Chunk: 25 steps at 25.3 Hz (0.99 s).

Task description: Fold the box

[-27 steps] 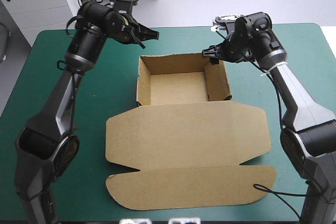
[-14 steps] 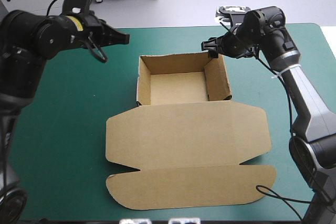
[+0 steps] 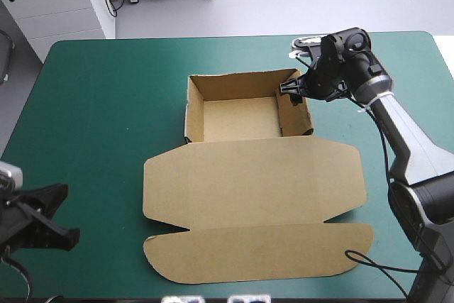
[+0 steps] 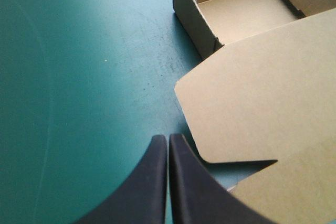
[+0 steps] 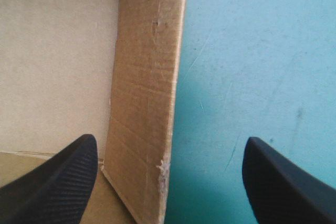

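Brown box (image 3: pixel 248 175) at centre frame on teal-green cover (image 3: pixel 106 104): open tray (image 3: pixel 237 118), lid (image 3: pixel 255 225) flat toward bottom edge. Right gripper (image 3: pixel 292 89) spread astride the tray's right wall (image 5: pixel 149 77), one finger inside, one outside. Left gripper (image 4: pixel 168 139) lower left, fingers pressed together, beside the lid.

The box (image 3: pixel 248 182) is plain brown board, a little paler on its inner floor. The bench (image 3: pixel 106 104) is teal-green, darker at left and paler at right, with faint dark scuffs. The right hand (image 5: pixel 170 141) is black with a fine dotted grain; the left hand (image 4: pixel 168 137) is smooth black.
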Tool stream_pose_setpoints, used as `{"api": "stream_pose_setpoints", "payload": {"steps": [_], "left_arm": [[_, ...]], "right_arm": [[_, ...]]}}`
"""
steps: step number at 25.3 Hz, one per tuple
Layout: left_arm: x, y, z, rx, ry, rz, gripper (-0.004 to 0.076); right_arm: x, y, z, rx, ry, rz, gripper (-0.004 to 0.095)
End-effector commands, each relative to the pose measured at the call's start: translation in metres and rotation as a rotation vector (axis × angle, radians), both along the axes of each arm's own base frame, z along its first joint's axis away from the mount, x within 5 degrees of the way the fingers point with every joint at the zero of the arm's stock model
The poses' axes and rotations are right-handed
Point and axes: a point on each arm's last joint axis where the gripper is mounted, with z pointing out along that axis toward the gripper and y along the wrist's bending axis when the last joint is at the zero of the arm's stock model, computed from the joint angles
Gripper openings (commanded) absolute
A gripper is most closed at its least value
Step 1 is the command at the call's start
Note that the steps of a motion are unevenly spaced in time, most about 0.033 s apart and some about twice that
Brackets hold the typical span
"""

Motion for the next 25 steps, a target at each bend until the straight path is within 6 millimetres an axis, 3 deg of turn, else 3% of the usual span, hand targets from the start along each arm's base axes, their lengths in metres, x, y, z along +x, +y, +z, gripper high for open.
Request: {"api": "stream_pose_setpoints", "payload": {"steps": [1, 8, 12, 15, 19, 21, 23, 25], "left_arm": [[-0.013, 0.006, -0.009, -0.035, -0.099, -0.012, -0.0008], [-0.021, 0.01, -0.068, 0.016, -0.016, -0.019, -0.0008], [-0.021, 0.01, -0.091, 0.036, -0.017, -0.034, -0.0008], [-0.022, 0.01, -0.107, 0.053, -0.037, -0.052, -0.0008], [-0.026, 0.012, -0.121, 0.035, -0.067, -0.058, -0.0008], [-0.03, 0.014, -0.121, 0.022, -0.107, -0.056, -0.0008], [-0.031, 0.014, -0.119, 0.009, -0.135, -0.056, -0.0008], [-0.031, 0.014, -0.119, 0.007, -0.14, -0.056, -0.0008]], "right_arm": [[0.001, -0.004, 0.008, -0.007, -0.04, 0.005, 0.0701], [0.018, 0.005, -0.031, -0.01, 0.069, 0.005, 0.0695], [0.022, 0.009, -0.043, 0.018, 0.107, 0.006, 0.0586], [0.026, 0.01, -0.053, 0.009, 0.129, 0.006, 0.0394], [0.028, 0.011, -0.057, 0.003, 0.129, 0.009, -0.0026], [0.028, 0.008, -0.044, -0.008, 0.092, 0.012, -0.002], [0.026, 0.003, -0.017, 0.019, 0.017, 0.019, -0.0019], [0.017, -0.018, 0.034, 0.054, -0.124, -0.003, -0.0019]]}}
